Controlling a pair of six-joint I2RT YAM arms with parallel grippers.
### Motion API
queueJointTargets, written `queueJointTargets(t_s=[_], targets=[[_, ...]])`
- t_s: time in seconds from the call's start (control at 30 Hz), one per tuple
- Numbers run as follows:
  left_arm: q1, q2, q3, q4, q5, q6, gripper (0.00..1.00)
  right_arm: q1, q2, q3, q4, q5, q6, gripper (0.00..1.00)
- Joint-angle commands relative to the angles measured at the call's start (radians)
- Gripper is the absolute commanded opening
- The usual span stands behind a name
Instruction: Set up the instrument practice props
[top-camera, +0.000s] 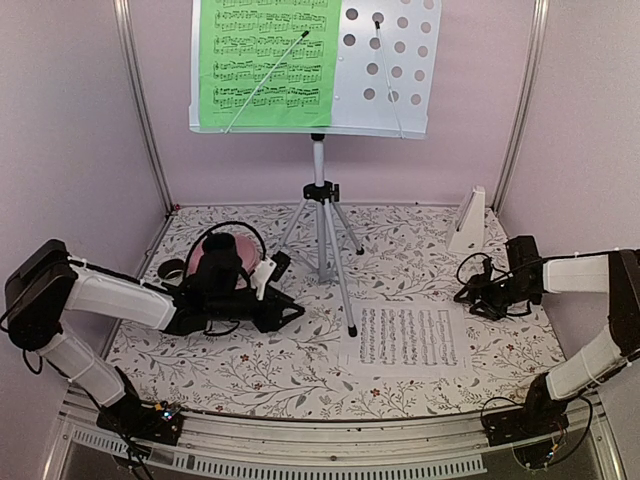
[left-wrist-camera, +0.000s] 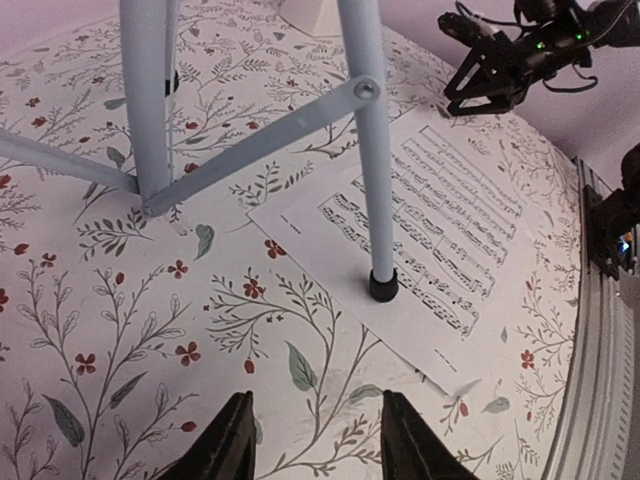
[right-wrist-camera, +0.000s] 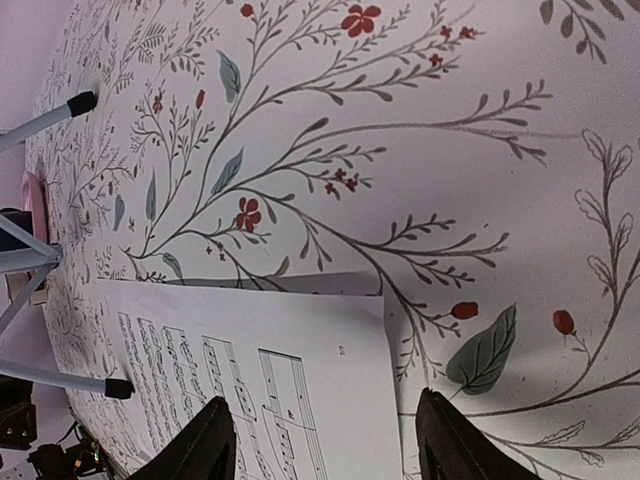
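My left gripper (left-wrist-camera: 315, 440) and right gripper (right-wrist-camera: 325, 440) hang empty, jaws apart, either side of the white sheet (top-camera: 408, 337) lying on the floral cloth (top-camera: 250, 380). The music stand (top-camera: 318, 170) plants its front foot (left-wrist-camera: 381, 287) at that sheet's edge, ahead of my left.

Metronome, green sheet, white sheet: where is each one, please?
Metronome (top-camera: 468, 225), top view, middle of its body.
Green sheet (top-camera: 250, 50), top view, middle of the page.
White sheet (top-camera: 408, 336), top view, middle of the printed staves.

- Floral tablecloth (top-camera: 250, 375) lies flat under the left gripper (top-camera: 297, 312).
- Pink plate (top-camera: 243, 246) sits behind that gripper, on its far side.
- Small white cup (top-camera: 172, 269) stands farther back, left of the plate.
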Motion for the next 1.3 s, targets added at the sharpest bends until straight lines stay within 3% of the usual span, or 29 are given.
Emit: queueJointTargets(t_s=[0.0,0.2,0.5,0.93,1.27], targets=[[-0.112,0.015,-0.037,0.066,0.034,0.055,0.42,-0.006,0.055,-0.03,0.071,-0.049,0.027,0.61],[-0.281,0.008,-0.043,-0.011,-0.163,0.275,0.41,-0.006,0.062,-0.038,0.105,-0.077,0.021,0.55],[-0.392,0.158,0.086,-0.081,-0.294,0.645,0.41,-0.006,0.044,-0.024,0.081,-0.092,0.019,0.55],[-0.503,0.336,0.172,-0.105,-0.45,0.902,0.42,-0.012,0.009,0.001,0.061,-0.114,0.027,0.6],[-0.527,0.437,0.26,-0.045,-0.58,1.047,0.31,-0.036,-0.05,0.013,0.034,-0.131,0.046,0.62]])
